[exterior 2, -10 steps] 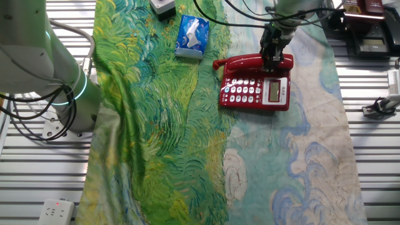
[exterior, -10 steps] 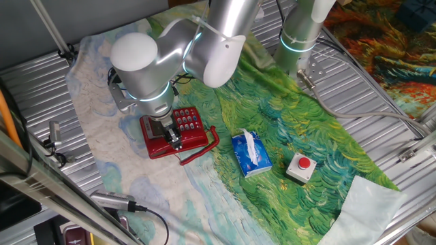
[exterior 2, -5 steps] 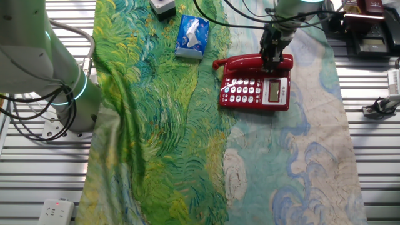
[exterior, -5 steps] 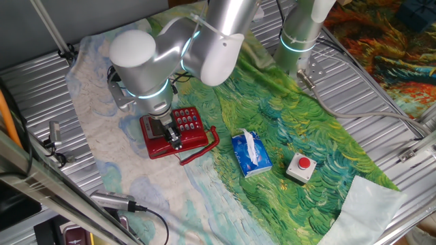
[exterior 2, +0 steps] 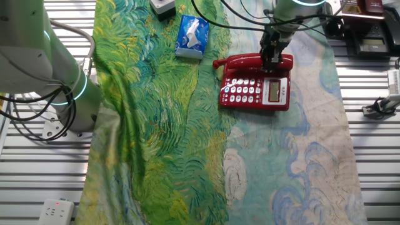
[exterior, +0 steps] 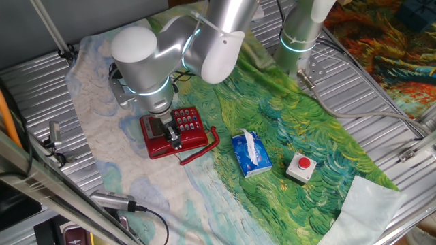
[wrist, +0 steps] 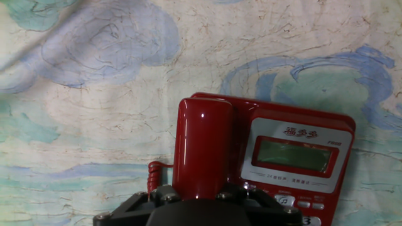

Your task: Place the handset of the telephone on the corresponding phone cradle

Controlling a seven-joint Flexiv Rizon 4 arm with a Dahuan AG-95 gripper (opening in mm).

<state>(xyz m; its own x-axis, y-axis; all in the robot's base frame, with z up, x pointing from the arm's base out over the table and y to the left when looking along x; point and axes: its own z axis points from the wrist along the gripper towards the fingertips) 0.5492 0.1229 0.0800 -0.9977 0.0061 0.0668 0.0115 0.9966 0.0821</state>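
Note:
The red telephone sits on the painted cloth, keypad and grey display facing up. Its glossy red handset lies lengthwise along the phone cradle strip beside the display and covers it. The curly red cord loops off one end. My gripper stands straight above the handset. Its fingers hug both sides of the handset's near half, shut on it. The fingertips themselves are down at the handset.
A blue tissue pack lies on the green part of the cloth, with a small grey box with a red button beyond it. A second arm's base stands at the cloth's edge. Ribbed metal table surrounds the cloth.
My arm's upper joint has shifted slightly. The gripper, the handset and the phone stay where they were.

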